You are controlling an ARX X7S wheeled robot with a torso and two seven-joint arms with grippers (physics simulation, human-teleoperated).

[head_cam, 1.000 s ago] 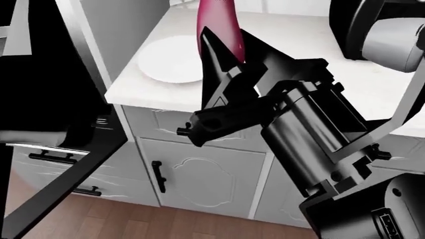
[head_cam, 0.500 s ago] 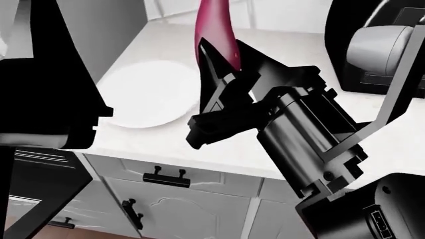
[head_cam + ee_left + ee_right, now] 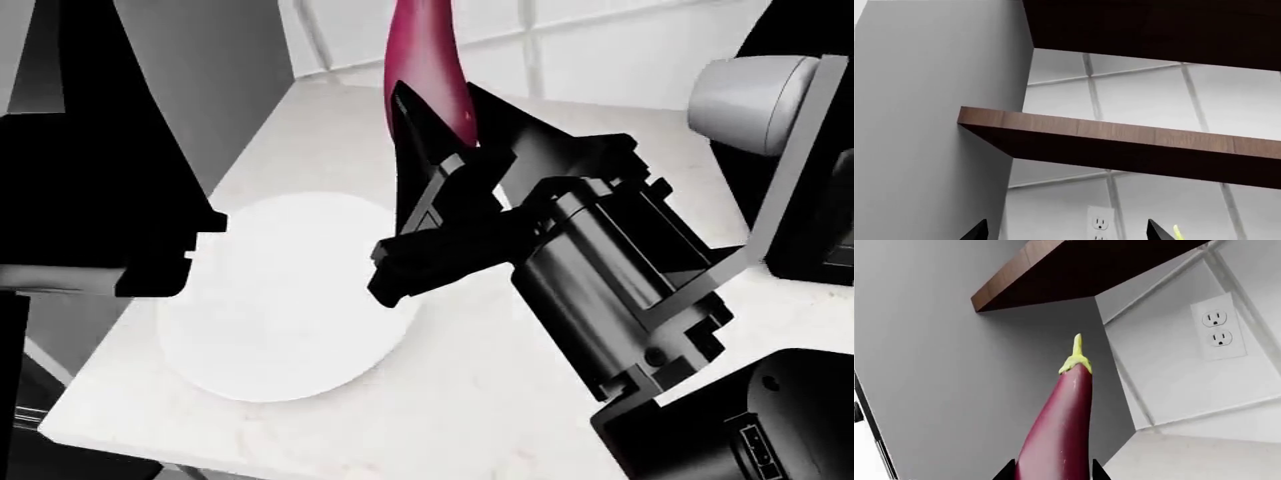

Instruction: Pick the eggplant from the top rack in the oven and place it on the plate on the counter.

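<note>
My right gripper is shut on the eggplant, a glossy purple-magenta fruit held upright, its yellow-green stem tip pointing away from the jaws. In the right wrist view the eggplant fills the gap in the right gripper. The round white plate lies on the white counter, just left of and below the held eggplant in the head view. My left gripper is open with nothing between its fingertips; it points at the wall. The oven and its top rack are out of view.
A black countertop appliance stands at the right. A grey cabinet side borders the counter's left. Behind are a white tiled wall with an outlet and a dark wooden shelf. My left arm blocks the left.
The head view has moved in over the counter: the plate is larger and lower in view, and the cabinet fronts have left the frame. The right gripper still holds the eggplant upright.
</note>
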